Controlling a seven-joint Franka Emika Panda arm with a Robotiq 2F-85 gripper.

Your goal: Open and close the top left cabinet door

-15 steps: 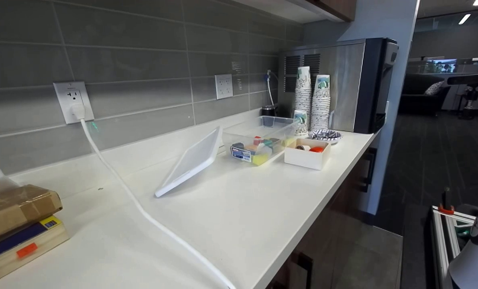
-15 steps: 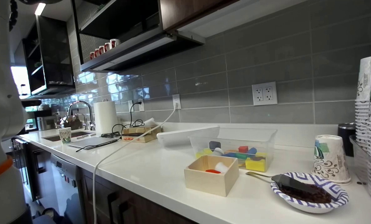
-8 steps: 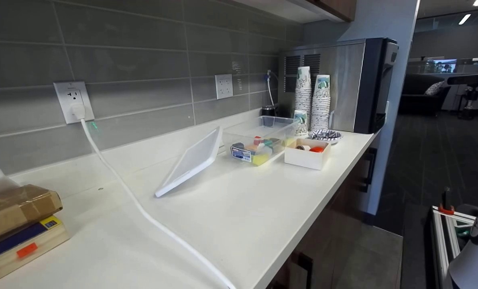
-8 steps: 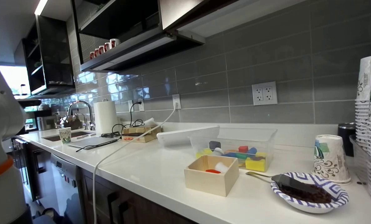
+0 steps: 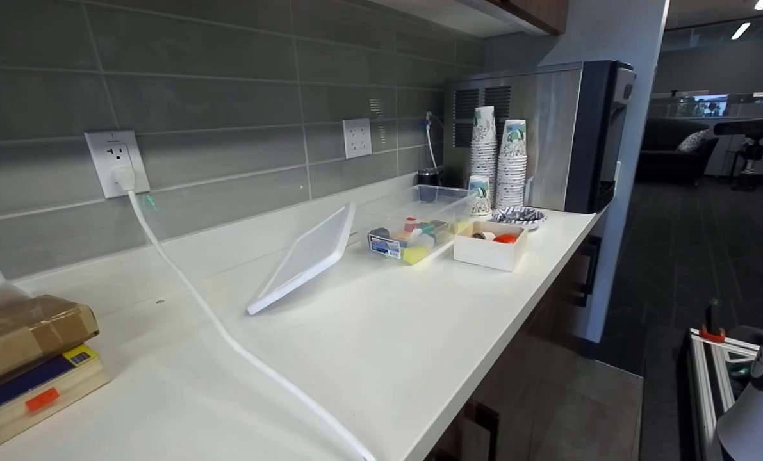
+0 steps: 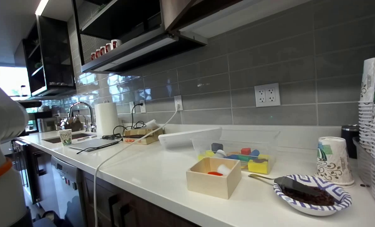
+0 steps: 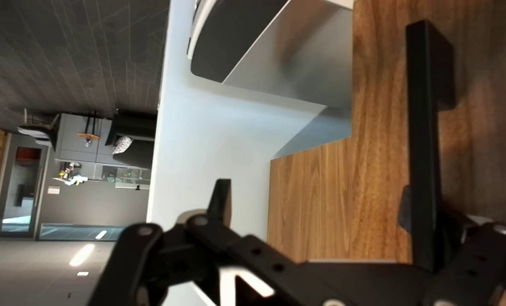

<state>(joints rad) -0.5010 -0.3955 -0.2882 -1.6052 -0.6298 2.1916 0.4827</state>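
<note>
Toward three o'clock in the wrist view is the cabinet door (image 7: 380, 97), the fingers (image 7: 222, 199) spread wide with one seemingly hooked behind its black handle (image 7: 422, 127), unclamped, so a pull straying from the door's arc could slip off

Tool (image 7: 314, 197) w/ fingers (image 7: 221, 199) spread wide, wrist view. Arm (image 6: 3, 132) partly in frame, L edge, in an ext. view.
</note>
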